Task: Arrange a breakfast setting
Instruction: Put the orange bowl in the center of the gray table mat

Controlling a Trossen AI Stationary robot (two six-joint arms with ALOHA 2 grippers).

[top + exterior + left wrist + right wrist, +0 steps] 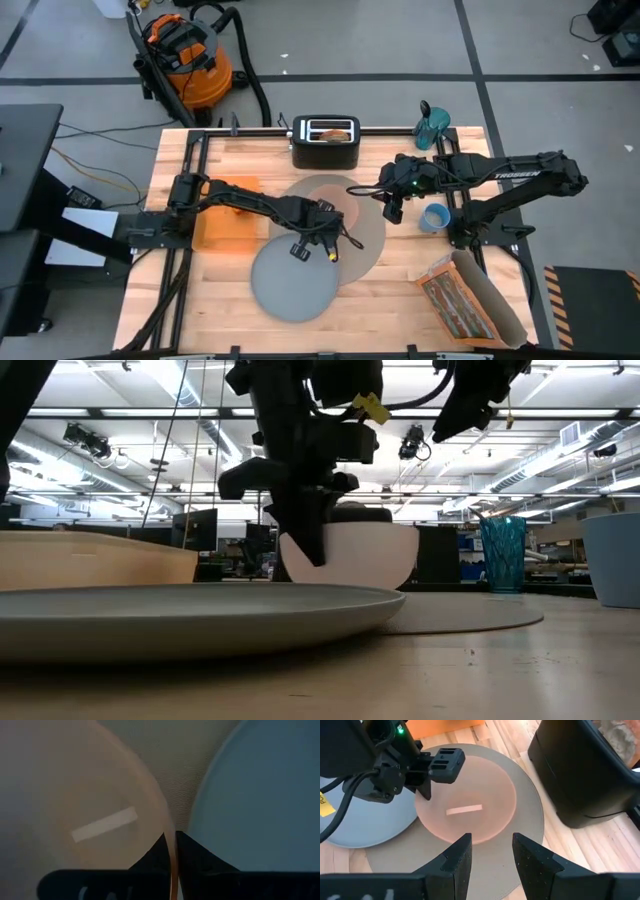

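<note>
A translucent pink bowl (470, 802) sits over the middle of the round grey mat (368, 238). My left gripper (174, 845) is shut on its rim, on the side toward the grey plate (290, 285). That plate lies at the mat's near left, its edge overlapping the mat. My right gripper (490, 852) hangs open above the mat's right part, touching nothing. A bagel (332, 130) stands in the black toaster (325, 150). The small blue cup (435, 217) stands right of the mat. My left gripper pinches the bowl's rim (174, 857) with one finger inside the bowl and one outside (200, 855). The fingers come steeply from above, slanting in from the table's left. The bowl is upright with its bottom at the mat (350, 582); whether it rests there I cannot tell.
An orange box (225, 225) lies flat under the left arm. A teal bottle (432, 128) stands at the far right, beside the toaster. A brown open carton (470, 300) lies at the near right. Bare wood shows along the near edge, left of the plate.
</note>
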